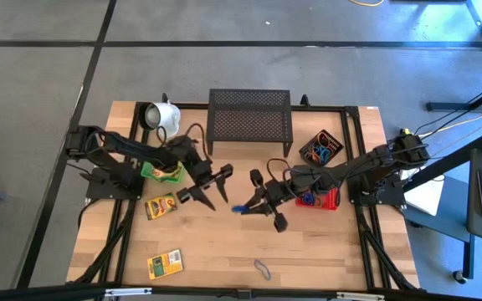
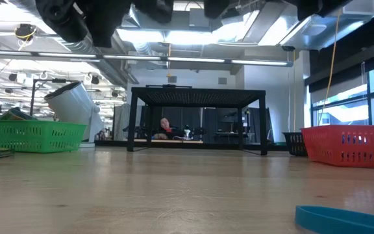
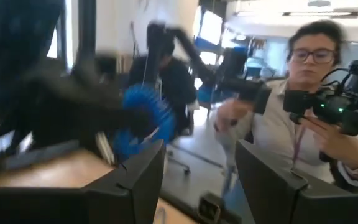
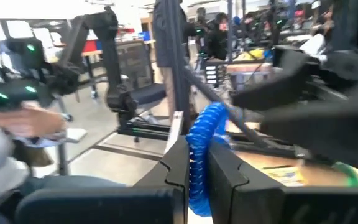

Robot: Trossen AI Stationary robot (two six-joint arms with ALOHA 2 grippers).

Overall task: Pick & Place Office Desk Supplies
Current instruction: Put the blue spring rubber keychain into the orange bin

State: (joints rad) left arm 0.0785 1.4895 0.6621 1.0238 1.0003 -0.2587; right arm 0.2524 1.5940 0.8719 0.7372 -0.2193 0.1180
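My right gripper point(image 1: 245, 205) is over the table's middle, pointing toward the left edge, and is shut on a blue coiled band point(image 4: 204, 134). The band also shows in the left wrist view point(image 3: 145, 118). My left gripper point(image 1: 209, 186) hovers open just left of it, facing it and touching nothing; its fingers point(image 3: 135, 180) stand wide apart. Two yellow-and-green crayon boxes lie flat on the wood, one point(image 1: 161, 206) beside the left arm and one point(image 1: 165, 264) near the near edge. A bluish loop point(image 1: 262, 267) lies flat by the near edge, also in the low view point(image 2: 343, 218). My right gripper pinches the blue coiled band between its two fingers point(image 4: 174, 165). The upper part of the coil point(image 4: 207, 121) sticks out past the fingertips. The fingers come roughly level from the table's right side, and the band is lifted clear of the table.
A green basket point(image 1: 161, 171) sits under the left arm, a red basket point(image 1: 323, 201) and a black basket of bands point(image 1: 320, 149) by the right arm. A black mesh rack point(image 1: 249, 117) and a tipped white mug point(image 1: 164, 115) stand at the far edge. A person point(image 3: 309, 93) stands beyond the table.
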